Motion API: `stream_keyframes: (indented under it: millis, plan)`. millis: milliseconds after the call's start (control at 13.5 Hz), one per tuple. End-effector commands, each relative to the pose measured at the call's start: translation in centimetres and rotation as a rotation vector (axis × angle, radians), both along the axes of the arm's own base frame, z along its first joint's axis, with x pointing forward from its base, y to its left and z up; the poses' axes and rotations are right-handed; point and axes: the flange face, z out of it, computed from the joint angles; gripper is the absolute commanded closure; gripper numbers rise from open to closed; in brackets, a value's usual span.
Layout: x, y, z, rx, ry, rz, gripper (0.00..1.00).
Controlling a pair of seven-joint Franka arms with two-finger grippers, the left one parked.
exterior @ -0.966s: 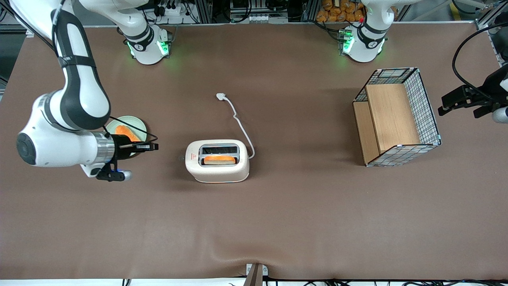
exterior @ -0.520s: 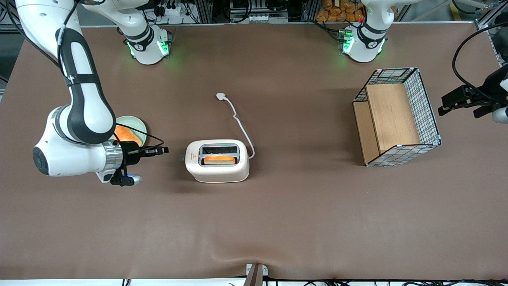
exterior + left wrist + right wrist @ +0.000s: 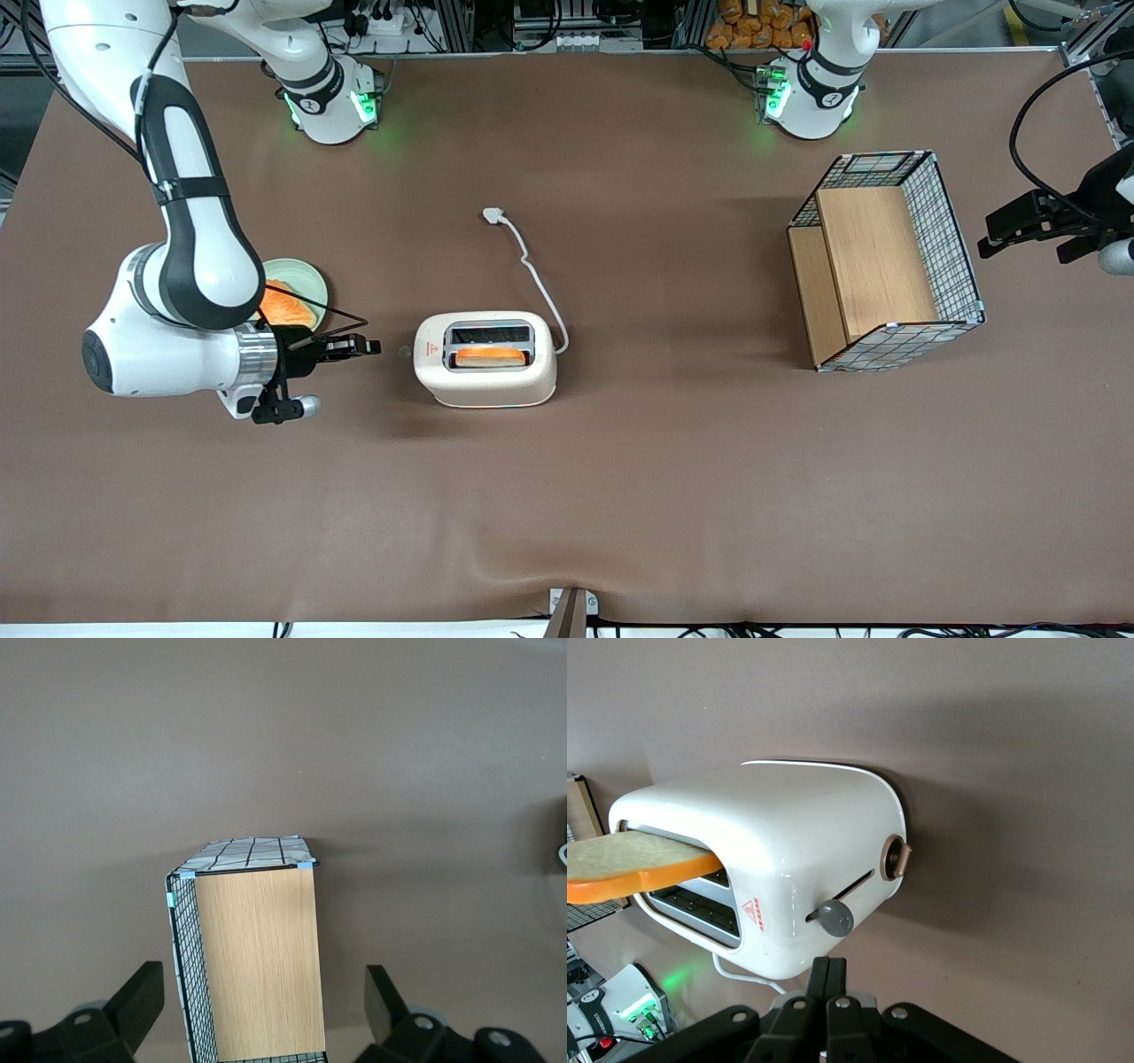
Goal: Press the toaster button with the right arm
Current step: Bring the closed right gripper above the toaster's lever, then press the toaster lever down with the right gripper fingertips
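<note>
The white toaster (image 3: 485, 370) stands mid-table with a slice of toast (image 3: 479, 356) in the slot nearer the front camera. Its narrow end face toward the working arm's end carries the pale grey button (image 3: 835, 918), seen faintly in the front view (image 3: 405, 352). The right arm (image 3: 190, 266) holds its slim black gripper (image 3: 376, 346) tilted down, shut and empty, pointing at that end face with a short gap between. In the right wrist view the shut gripper (image 3: 828, 967) sits just short of the button, and the toaster (image 3: 788, 842) and toast (image 3: 638, 866) fill the scene.
A pale green plate (image 3: 310, 276) with an orange food piece (image 3: 285, 308) lies beside the right arm's wrist. A tan dial (image 3: 897, 857) sits beside the button. The white cord (image 3: 534, 270) runs away from the camera. A wire basket with wood panels (image 3: 886, 257) stands toward the parked arm's end.
The right arm has moved its gripper closer to the toaster's end face and slightly nearer the front camera. The toaster and toast have not moved.
</note>
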Motion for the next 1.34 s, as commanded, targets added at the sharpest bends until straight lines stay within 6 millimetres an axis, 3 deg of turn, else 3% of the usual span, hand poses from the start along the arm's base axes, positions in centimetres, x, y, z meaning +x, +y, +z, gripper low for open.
stream_keyframes:
  millis: [0,743,1263]
  plan:
    - [-0.6,0.0,-2.7,0.074,0.0,0.018,1.0]
    - [-0.6,0.8,-4.2,0.156,0.002,-0.029,1.0]
    - [-0.4,0.8,-7.1,0.14,0.007,-0.035,1.0]
